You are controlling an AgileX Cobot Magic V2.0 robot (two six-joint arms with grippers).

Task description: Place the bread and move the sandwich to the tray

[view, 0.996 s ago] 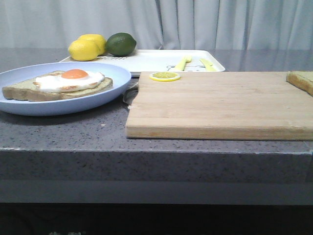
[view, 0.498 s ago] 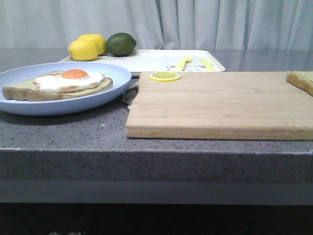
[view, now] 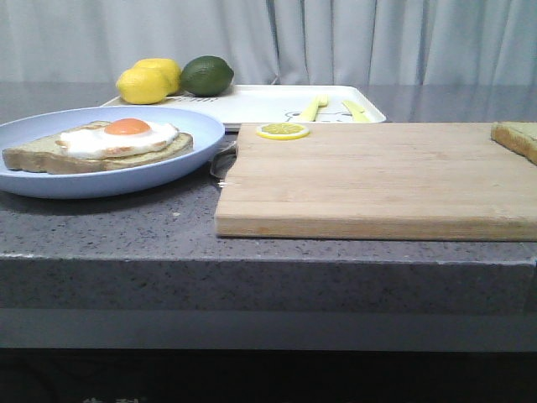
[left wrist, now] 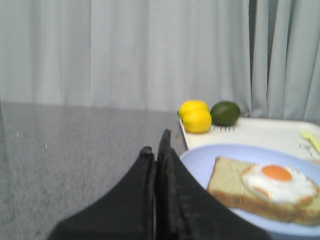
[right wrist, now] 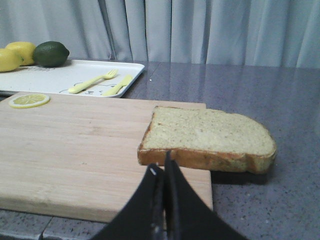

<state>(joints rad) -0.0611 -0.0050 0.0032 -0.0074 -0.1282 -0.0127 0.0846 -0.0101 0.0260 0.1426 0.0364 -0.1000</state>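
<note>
The sandwich [view: 109,143], a brown-crusted slice with a fried egg, lies on the pale blue plate [view: 197,134] at the left. It also shows in the left wrist view [left wrist: 260,192]. My left gripper [left wrist: 156,150] is shut and empty, just beside the plate's rim [left wrist: 200,160]. The bread [right wrist: 207,137] lies half on the right end of the cutting board [right wrist: 70,145], overhanging it; its corner shows at the front view's right edge [view: 516,137]. My right gripper [right wrist: 162,164] is shut and empty, just short of the bread's crust. The white tray [view: 268,102] stands behind the board.
Two lemons [view: 149,81] and an avocado [view: 207,75] sit at the tray's left end. A yellow fork [right wrist: 92,81] and knife [right wrist: 118,85] lie on the tray. A lemon slice [view: 283,131] lies on the board's far left corner. A grey curtain hangs behind.
</note>
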